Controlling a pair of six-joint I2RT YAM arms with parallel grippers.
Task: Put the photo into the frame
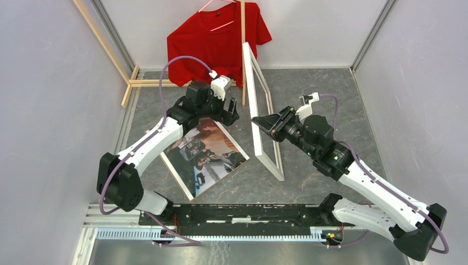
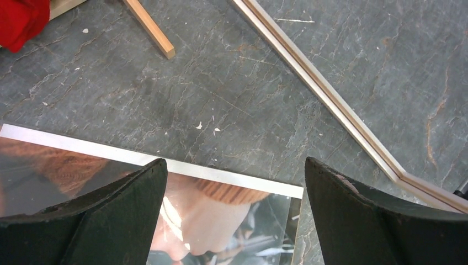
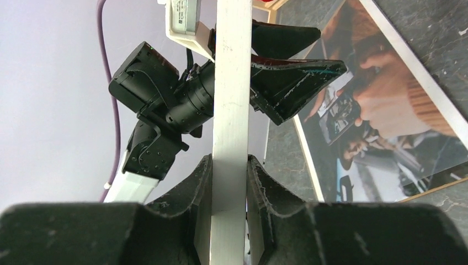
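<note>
The photo (image 1: pixel 204 157) lies face up on the dark stone table, a print of people in orange and dark tones with a white border. My left gripper (image 1: pixel 230 115) hovers open over its far corner; in the left wrist view the corner of the photo (image 2: pixel 221 221) lies between the wide-apart fingers of the left gripper (image 2: pixel 234 182), touching neither. The frame (image 1: pixel 250 77), white, stands on edge and tilted, right of the photo. My right gripper (image 1: pixel 265 122) is shut on its long side; the right wrist view shows the right gripper (image 3: pixel 229 165) clamping the white bar of the frame (image 3: pixel 232 110).
A red T-shirt (image 1: pixel 218 38) hangs on a pale wooden rack (image 1: pixel 132 83) at the back left; one rack pole (image 2: pixel 152 30) lies near the photo's far edge. Grey walls close in on both sides. A metal rail (image 1: pixel 232 212) runs along the near edge.
</note>
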